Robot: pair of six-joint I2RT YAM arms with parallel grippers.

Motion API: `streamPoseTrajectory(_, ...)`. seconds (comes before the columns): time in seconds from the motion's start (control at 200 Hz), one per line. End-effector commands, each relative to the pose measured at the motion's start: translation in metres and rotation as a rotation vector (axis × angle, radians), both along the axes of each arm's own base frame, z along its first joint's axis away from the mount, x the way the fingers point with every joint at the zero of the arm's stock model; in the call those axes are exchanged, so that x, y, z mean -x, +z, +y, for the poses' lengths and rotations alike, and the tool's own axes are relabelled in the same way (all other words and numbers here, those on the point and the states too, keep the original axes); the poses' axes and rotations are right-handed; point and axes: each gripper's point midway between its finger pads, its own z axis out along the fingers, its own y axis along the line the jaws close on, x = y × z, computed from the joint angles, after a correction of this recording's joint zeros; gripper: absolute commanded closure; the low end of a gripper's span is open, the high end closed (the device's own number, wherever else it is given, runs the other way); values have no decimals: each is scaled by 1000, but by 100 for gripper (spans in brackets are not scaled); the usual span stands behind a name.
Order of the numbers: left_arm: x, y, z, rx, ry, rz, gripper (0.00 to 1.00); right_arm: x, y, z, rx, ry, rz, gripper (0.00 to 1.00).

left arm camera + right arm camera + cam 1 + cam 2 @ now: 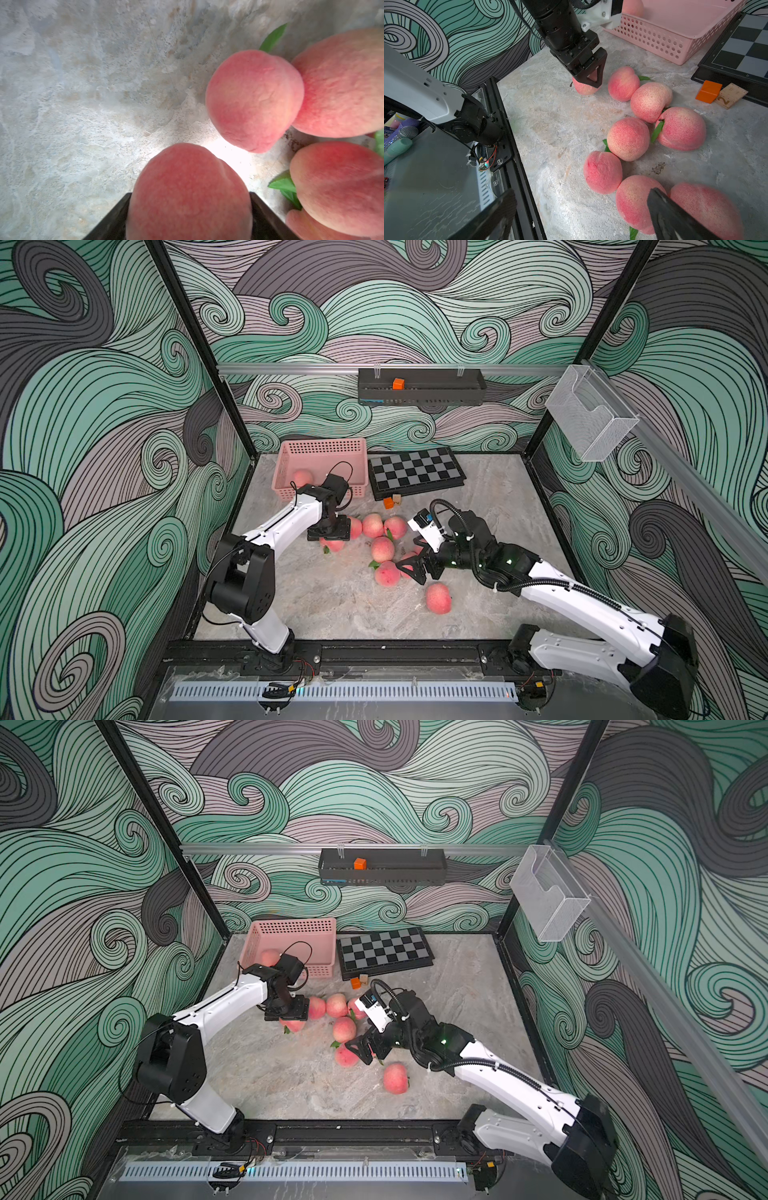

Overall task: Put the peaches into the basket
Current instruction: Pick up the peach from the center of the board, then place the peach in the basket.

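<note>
Basket: the pink basket (324,450) stands at the back left of the table (332,605), close to the wall, with its open top free, so both arms can drop fruit in from above.
Peach in the basket: one peach in the basket (302,477) lies in the left part; I judge the task is only at its beginning.
Left gripper: the left gripper (588,82) points down at the left edge of the fruit group, on the side nearest the basket. Its jaws are clamped on the gripped peach (189,193), one black finger on each side.
Gripped peach: I cannot tell if it is lifted or touching the table. It was probably chosen because it lay at the edge, where the fingers have room; its neighbour is near but apart.
Loose peaches: the loose peaches (382,549) lie in the middle of the table, several touching each other, some with a green leaf.
Chessboard: the chessboard (415,470) is just beside the basket on the right, with an orange cube (388,502) and a wooden tile (730,95) in front. They are not part of the task.
Right gripper: the right gripper (410,568) is high above the right end of the group, its jaws wide apart and holding nothing. One finger reaches over a peach, so I think it prepares the next grasp.
Single peach: a single peach (438,598) lies apart, nearer the front.
</note>
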Motion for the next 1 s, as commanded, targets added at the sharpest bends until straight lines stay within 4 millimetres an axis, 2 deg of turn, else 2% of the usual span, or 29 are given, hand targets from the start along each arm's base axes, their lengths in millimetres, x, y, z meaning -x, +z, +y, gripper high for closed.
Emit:
streamPoseTrajectory(0.0,-9,36,-1,13,-10,-57,34,-5,25,5,-36,14,-52,1)
streamPoseTrajectory(0.165,-35,71,-1,-26,-36,-128,34,-13,47,16,-60,33,-87,1)
streamPoseTrajectory(0.335,-74,88,-6,-27,-48,-171,34,-26,63,24,-73,32,-112,1)
streamPoseTrajectory(0.48,-114,92,-12,-29,-59,-197,34,-34,65,28,-68,39,-121,1)
streamPoseTrajectory(0.735,-176,98,-18,-58,-59,-269,34,-50,57,33,-56,29,-108,1)
streamPoseTrajectory(0.996,-223,90,-6,-66,-18,-369,34,-61,43,38,-39,32,-94,1)
